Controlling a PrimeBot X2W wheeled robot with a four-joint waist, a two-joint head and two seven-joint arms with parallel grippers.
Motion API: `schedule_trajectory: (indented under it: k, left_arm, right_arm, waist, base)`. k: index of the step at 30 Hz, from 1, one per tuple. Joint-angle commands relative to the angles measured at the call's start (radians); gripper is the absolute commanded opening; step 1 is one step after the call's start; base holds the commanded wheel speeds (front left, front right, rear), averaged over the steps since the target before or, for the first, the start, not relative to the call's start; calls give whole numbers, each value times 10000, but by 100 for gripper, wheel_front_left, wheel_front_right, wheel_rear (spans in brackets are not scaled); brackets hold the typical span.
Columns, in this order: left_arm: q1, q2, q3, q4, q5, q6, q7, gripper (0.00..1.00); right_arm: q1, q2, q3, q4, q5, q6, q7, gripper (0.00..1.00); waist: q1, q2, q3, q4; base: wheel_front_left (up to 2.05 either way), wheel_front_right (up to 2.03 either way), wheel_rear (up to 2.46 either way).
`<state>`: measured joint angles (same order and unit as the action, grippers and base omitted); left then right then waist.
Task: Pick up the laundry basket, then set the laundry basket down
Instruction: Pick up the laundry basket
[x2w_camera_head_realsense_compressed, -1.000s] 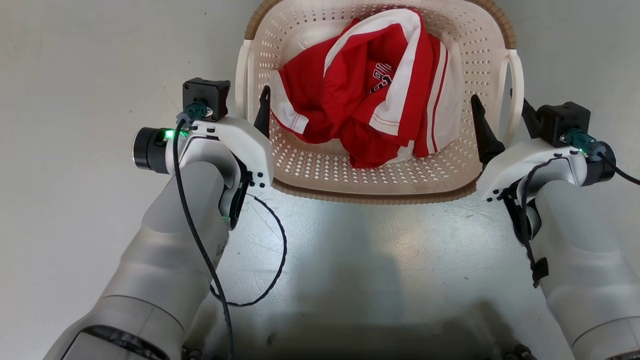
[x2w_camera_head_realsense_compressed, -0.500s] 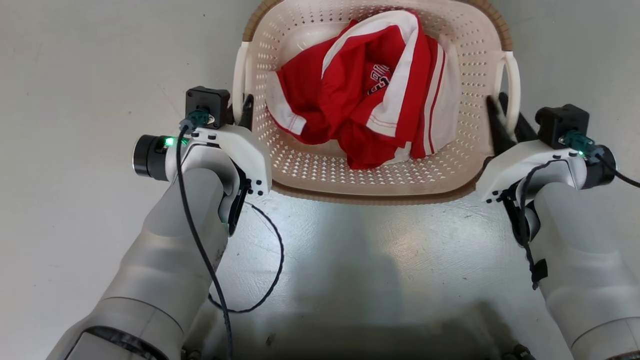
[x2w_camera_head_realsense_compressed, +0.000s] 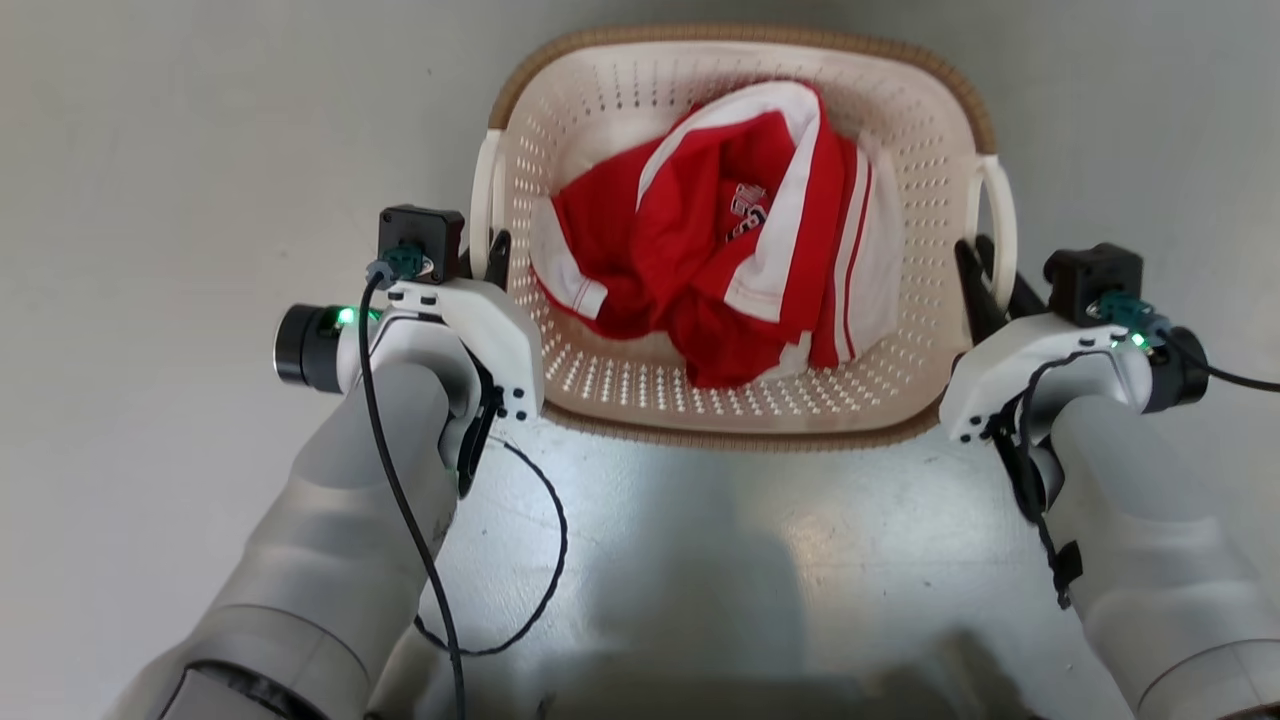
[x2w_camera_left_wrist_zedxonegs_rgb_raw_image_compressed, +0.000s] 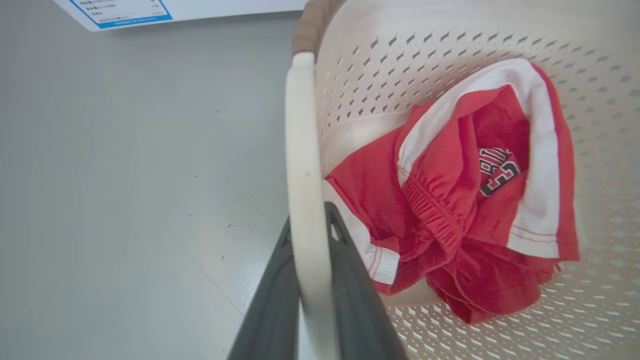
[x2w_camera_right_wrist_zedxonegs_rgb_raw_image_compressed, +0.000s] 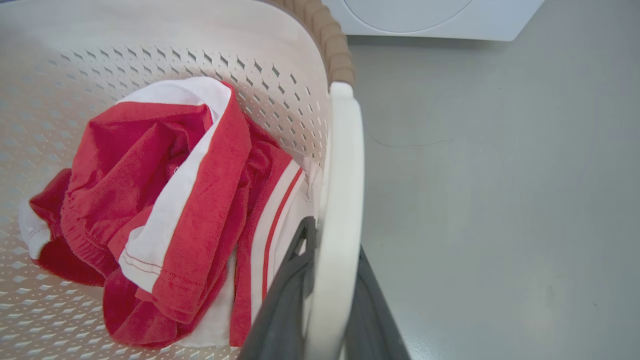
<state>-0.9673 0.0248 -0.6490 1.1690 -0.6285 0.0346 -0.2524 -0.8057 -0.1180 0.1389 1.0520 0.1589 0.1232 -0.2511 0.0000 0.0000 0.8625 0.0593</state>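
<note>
Closed in since a second ago, my left gripper clamped on the left handle of the laundry basket, right gripper on the right handle, basket upper centre of frame, red-and-white garment inside.

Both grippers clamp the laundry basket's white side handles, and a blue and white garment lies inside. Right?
Not quite: the garment is red and white, not blue, as the head view shows. The left gripper and right gripper do each clamp a handle of the laundry basket.
</note>
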Motion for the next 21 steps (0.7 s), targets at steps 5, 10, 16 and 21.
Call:
schedule_trajectory:
  k: [5, 10, 16, 21]
  left_arm:
    - [601, 254, -308, -12, -486, -95, 128, 0]
    - [943, 254, -555, 156, -796, -147, 291, 0]
    - [1461, 254, -831, 360, -1202, -242, 415, 0]
    - [2023, 254, -1073, 574, -1465, -403, 695, 0]
  right_arm:
    - [185, 197, 1158, 612, 512, 75, 112, 0]
    - [205, 133, 1850, 813, 1091, 75, 427, 0]
    - [475, -34, 2872, 834, 1997, 75, 900, 0]
    - [970, -71, 3667, 738, 2847, 75, 1374, 0]
  waist:
    - [0, 0, -866, 28]
    - [0, 0, -1549, 4]
    - [0, 0, -2721, -21]
    - [0, 0, -3817, -81]
  base:
    - [0, 0, 0]
    - [0, 0, 0]
    - [0, 0, 0]
    - [0, 0, 0]
